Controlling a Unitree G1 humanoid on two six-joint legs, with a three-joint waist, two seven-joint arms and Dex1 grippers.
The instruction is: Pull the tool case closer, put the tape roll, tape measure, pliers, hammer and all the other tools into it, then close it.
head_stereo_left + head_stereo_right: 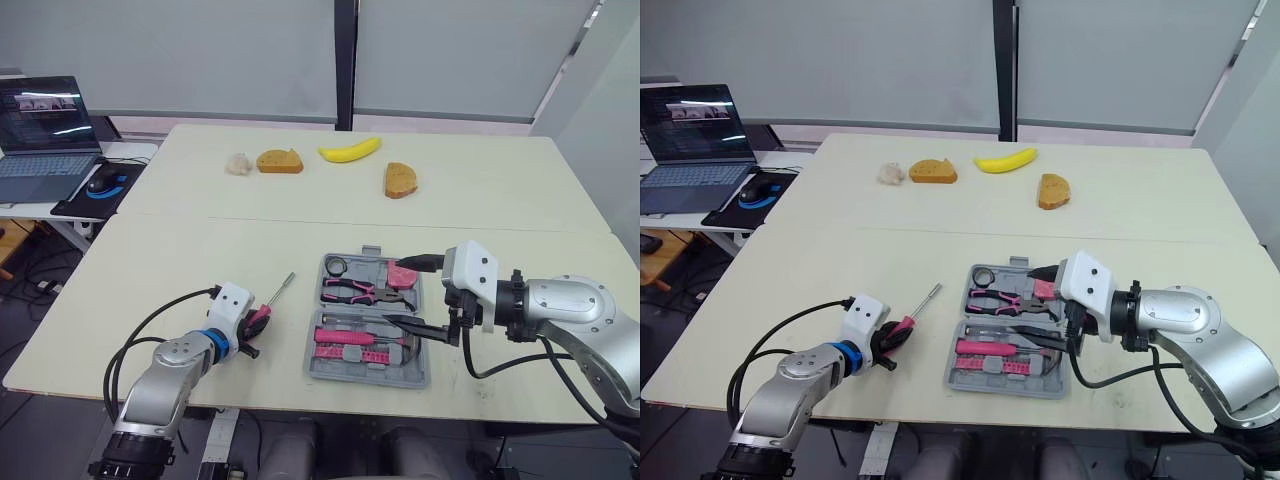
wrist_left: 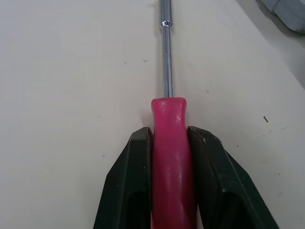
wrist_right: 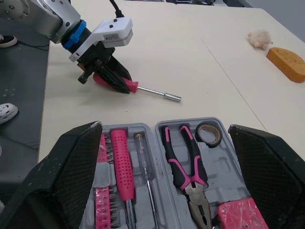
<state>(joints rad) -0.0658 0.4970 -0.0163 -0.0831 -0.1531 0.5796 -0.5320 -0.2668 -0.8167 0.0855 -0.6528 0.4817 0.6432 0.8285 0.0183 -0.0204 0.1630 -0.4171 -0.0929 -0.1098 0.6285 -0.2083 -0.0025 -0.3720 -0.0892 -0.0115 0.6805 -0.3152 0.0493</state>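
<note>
The left end effector (image 1: 256, 320) pinches the pink-handled steel screwdriver (image 2: 165, 57), shaft pointing forward-right, with the open grey plastic tool case (image 1: 350, 376) near on its right.

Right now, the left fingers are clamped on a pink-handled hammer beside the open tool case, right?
Not a hammer. The left wrist view shows the left fingers clamped on a pink-handled screwdriver, beside the open tool case.

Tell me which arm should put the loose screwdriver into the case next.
Left. The left gripper is shut on the pink handle of the screwdriver, on the table just beside the open tool case. The right gripper hovers open at the case, holding nothing.
</note>
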